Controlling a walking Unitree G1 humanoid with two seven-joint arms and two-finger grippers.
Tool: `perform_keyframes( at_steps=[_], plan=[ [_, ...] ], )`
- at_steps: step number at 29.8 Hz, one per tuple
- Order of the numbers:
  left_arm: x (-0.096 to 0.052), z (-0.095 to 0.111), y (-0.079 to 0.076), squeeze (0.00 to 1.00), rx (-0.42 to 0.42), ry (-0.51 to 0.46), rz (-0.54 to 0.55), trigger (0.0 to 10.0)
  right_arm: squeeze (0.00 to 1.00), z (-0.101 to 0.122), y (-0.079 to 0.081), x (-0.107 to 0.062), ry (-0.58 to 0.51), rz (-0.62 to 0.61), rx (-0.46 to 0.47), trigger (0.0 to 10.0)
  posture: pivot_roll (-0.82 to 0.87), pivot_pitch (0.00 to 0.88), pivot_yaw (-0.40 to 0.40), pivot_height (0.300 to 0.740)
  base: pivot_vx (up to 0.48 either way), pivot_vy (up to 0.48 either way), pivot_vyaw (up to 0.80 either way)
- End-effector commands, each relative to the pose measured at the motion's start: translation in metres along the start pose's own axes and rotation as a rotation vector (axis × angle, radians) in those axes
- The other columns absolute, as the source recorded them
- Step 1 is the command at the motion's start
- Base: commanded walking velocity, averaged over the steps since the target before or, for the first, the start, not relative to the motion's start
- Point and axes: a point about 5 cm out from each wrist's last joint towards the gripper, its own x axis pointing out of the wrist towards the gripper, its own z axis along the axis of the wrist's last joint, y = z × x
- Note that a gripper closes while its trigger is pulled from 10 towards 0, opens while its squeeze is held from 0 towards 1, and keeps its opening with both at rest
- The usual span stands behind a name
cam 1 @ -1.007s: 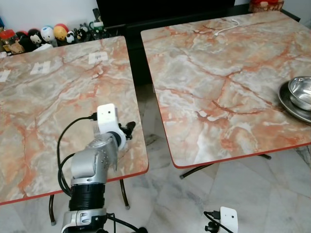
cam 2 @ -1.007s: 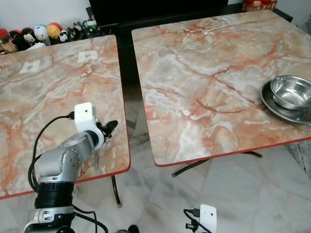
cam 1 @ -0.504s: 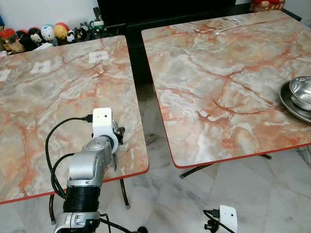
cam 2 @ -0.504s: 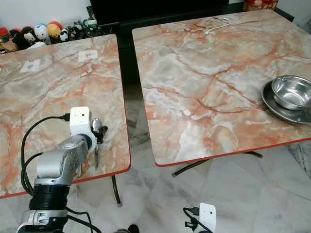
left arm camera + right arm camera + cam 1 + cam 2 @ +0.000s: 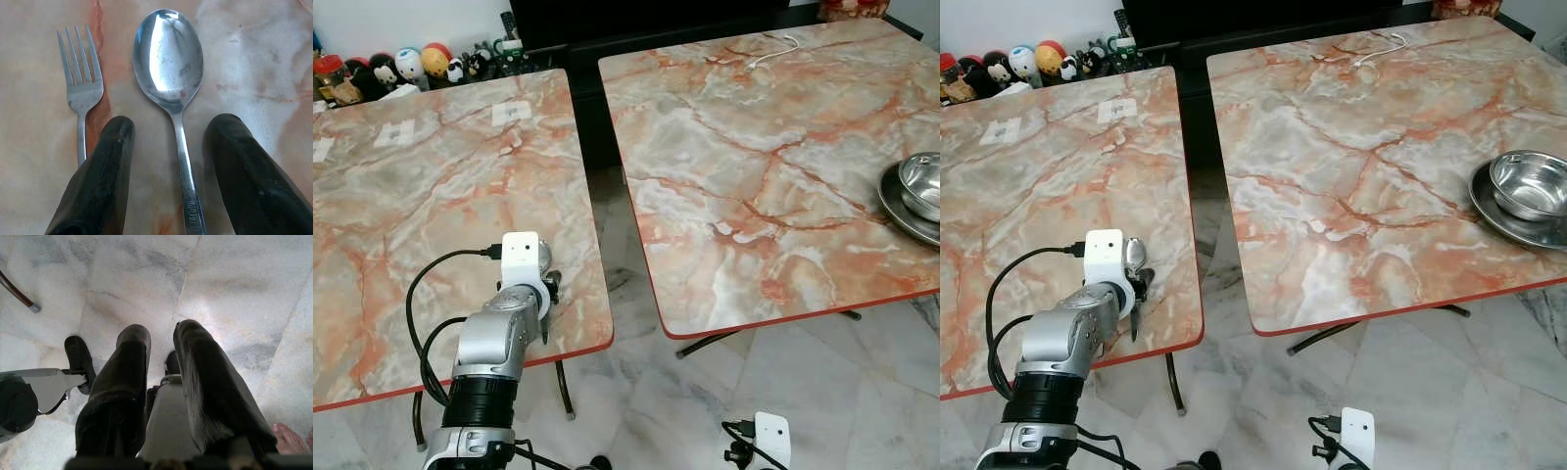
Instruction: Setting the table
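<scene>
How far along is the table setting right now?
Done: a steel bowl sits on a plate at the right table's edge. In hand: the left gripper is open over the left table, its fingers straddling the spoon's handle, the fork lying beside it. Left: grasping the cutlery and carrying it to the bowl. The right gripper hangs idle over the floor.

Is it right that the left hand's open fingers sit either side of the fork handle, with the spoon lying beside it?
Not quite. The left wrist view shows the left hand open around the spoon handle; the fork lies beside it.
</scene>
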Motion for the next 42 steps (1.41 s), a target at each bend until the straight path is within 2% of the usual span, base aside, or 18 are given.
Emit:
perform_keyframes(
  at_steps=[1, 11, 12, 13, 14, 30, 37, 42],
  plan=[
    [0.002, -0.014, 0.002, 0.00, -0.008, 0.065, 0.003, 10.0, 0.00, -0.004, 0.002, -0.001, 0.011, 0.004, 0.003, 10.0, 0.06, 0.131, 0.095, 0.740, 0.000, 0.000, 0.00],
    [0.003, -0.033, -0.001, 0.00, -0.061, 0.180, -0.048, 10.0, 0.00, -0.003, 0.002, 0.000, 0.009, 0.004, -0.001, 10.0, 0.06, 0.133, 0.092, 0.740, 0.000, 0.000, 0.00],
    [0.003, -0.035, -0.002, 0.00, -0.069, 0.188, -0.053, 6.8, 0.00, -0.002, 0.003, 0.000, 0.007, 0.005, -0.002, 10.0, 0.06, 0.133, 0.091, 0.740, 0.000, 0.000, 0.00],
    [0.003, -0.035, -0.002, 0.00, -0.069, 0.188, -0.053, 6.8, 0.00, -0.002, 0.003, 0.000, 0.007, 0.005, -0.002, 10.0, 0.06, 0.133, 0.091, 0.740, 0.000, 0.000, 0.00],
    [0.003, -0.036, -0.002, 0.00, -0.072, 0.192, -0.056, 0.0, 0.00, -0.001, 0.003, 0.000, 0.006, 0.005, -0.003, 10.0, 0.06, 0.134, 0.090, 0.740, 0.000, 0.000, 0.00],
    [0.002, -0.039, -0.006, 0.00, -0.058, 0.205, -0.093, 0.0, 0.00, 0.000, 0.004, 0.000, 0.002, 0.008, -0.009, 10.0, 0.06, 0.134, 0.087, 0.740, 0.000, 0.000, 0.00],
    [0.000, -0.040, -0.009, 0.00, -0.025, 0.208, -0.120, 0.0, 0.00, -0.002, 0.003, 0.000, 0.007, 0.008, -0.011, 10.0, 0.06, 0.133, 0.088, 0.740, 0.000, 0.000, 0.00],
    [0.000, -0.041, -0.011, 0.00, 0.031, 0.195, -0.122, 0.0, 0.00, -0.002, 0.002, 0.000, 0.009, 0.006, -0.011, 10.0, 0.06, 0.131, 0.087, 0.740, 0.000, 0.000, 0.00]
  ],
)
